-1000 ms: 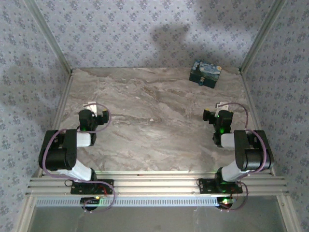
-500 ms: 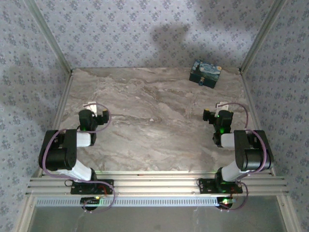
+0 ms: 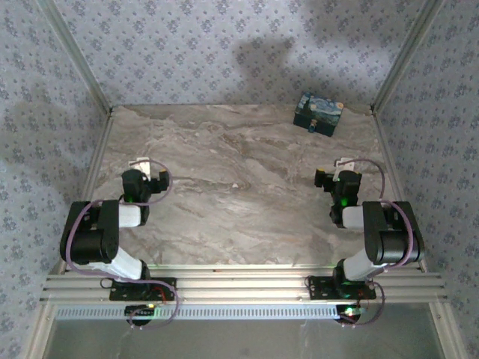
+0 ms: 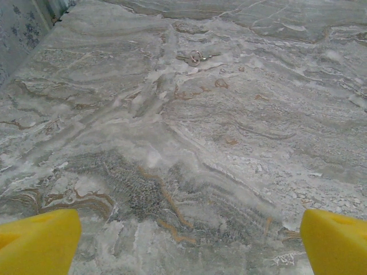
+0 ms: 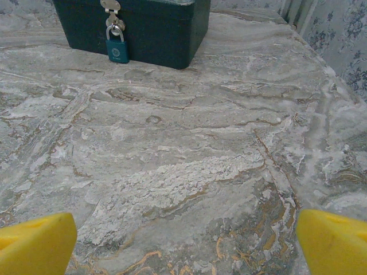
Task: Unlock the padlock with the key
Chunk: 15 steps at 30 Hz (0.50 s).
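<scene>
**Worktop layout.** The marble-patterned worktop (image 3: 224, 224) was enclosed on three sides by patterned wall panels (image 3: 187, 52). The arm bases were bolted to an aluminium rail (image 3: 239, 284) along the near edge.

**Padlock.** A dark green box (image 3: 318, 114) stood near the far right corner of the worktop. In the right wrist view, the teal padlock (image 5: 117, 50) hung from a metal hasp (image 5: 110, 7) on the box face turned toward the right arm. Its shackle passed through the hasp, and its body hung just above the worktop surface.

**Key.** The key (image 4: 196, 57), on a small ring, lay flat in the far left part of the worktop, well apart from the box.

**Left gripper.** The left gripper (image 4: 189, 252) sat low near the left edge, aimed toward the key. Its yellow fingers (image 4: 34, 240) were spread wide and held nothing. An open stretch of worktop separated it from the key.

**Right gripper.** The right gripper (image 5: 186, 246) sat low near the right edge, aimed toward the box. Its yellow fingers (image 5: 34, 243) were likewise spread wide and held nothing. An open stretch of worktop separated it from the padlock.
</scene>
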Each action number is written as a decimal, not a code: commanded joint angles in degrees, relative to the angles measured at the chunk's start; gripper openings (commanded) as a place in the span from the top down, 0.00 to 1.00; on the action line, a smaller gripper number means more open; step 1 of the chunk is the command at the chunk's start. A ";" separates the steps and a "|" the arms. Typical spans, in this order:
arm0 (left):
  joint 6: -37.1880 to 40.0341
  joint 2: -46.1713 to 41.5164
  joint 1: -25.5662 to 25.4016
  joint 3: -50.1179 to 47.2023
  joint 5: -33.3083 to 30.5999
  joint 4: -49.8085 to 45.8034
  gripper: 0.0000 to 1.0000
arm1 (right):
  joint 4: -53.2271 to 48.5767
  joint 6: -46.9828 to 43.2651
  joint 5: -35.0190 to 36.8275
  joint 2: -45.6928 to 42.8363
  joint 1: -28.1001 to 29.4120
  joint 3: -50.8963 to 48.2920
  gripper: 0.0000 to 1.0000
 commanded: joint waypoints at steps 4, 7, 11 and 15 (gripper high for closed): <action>-4.06 -10.80 -0.03 7.02 -0.49 -19.88 0.02 | -17.86 -1.84 -0.37 -8.15 1.21 6.95 0.00; -8.30 -13.51 -0.07 9.36 0.58 -26.69 0.02 | -35.02 4.99 1.67 -11.01 1.50 15.73 0.00; -13.65 -14.52 -0.05 15.06 4.27 -37.84 0.04 | -54.41 13.86 -0.09 -6.68 2.21 30.78 0.00; -20.97 -14.34 -0.51 18.05 12.90 -42.22 0.12 | -65.34 15.68 3.84 2.56 5.78 46.62 0.00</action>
